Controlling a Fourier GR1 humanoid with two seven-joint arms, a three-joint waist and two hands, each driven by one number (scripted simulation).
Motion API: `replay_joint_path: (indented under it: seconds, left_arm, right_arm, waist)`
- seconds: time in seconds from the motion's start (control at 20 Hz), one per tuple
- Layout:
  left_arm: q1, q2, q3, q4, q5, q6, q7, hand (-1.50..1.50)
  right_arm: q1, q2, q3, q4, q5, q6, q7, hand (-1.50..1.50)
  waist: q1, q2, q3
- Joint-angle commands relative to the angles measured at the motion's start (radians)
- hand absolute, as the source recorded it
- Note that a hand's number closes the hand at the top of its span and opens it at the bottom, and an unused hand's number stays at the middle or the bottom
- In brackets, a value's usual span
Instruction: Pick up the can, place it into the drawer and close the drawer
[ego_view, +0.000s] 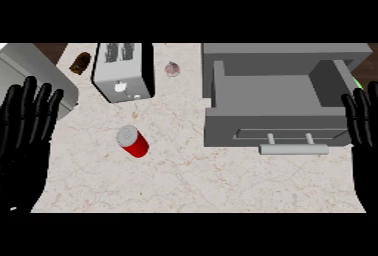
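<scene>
The marbled counter (192, 180) fills most of the head view, pale with thin brown veins. On its right side sits the grey drawer unit (284, 50), with the drawer (269, 92) pulled out toward the lower edge; its inside shows as a bare grey tray. The drawer's front panel carries a light grey bar handle (293, 148) on 2 short posts.

The left hand (26, 125) stands at the view's left edge, resting with fingers straight, spread apart and pointing up; it holds nothing. The right hand (363, 117) shows at the right edge, just beside the drawer's right wall, fingers likewise straight and pointing up, empty. Neither hand touches the can.

At upper left, a silver toaster (122, 70) with 2 dark slots stands on the counter, tilted a little in the view. Part of a grey appliance (29, 67) shows in the upper left corner, behind the left hand's fingertips.

The can (133, 141), red with a silver top, stands on the open counter below the toaster and left of the drawer, well apart from both hands and outside the drawer.

A small brown object (80, 63) lies left of the toaster near the counter's far edge. A small pale, rounded item (173, 68) lies between the toaster and the drawer unit; I cannot tell what it is.
</scene>
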Motion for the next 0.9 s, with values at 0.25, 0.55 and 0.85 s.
replay_joint_path:
  seconds: [0.25,0.55,0.85]
  left_arm:
    - [-0.092,-0.073,-0.122,0.082,-0.16,0.112,0.009,-1.5]
    - [0.04,-0.053,-0.109,-0.006,-0.222,0.156,0.397,-1.5]
    - [0.034,-0.071,-0.157,-0.105,-0.266,0.173,0.512,-1.5]
  right_arm:
    - [-0.036,0.024,0.078,0.02,0.024,0.03,0.009,-1.5]
    - [0.15,0.012,-0.071,-0.012,-0.011,-0.045,0.173,-1.5]
    - [0.259,-0.031,-0.184,-0.037,-0.13,0.069,0.123,-1.5]
  waist:
    - [-0.004,0.026,-0.014]
    - [-0.008,0.022,-0.013]
    - [-0.008,0.024,-0.013]
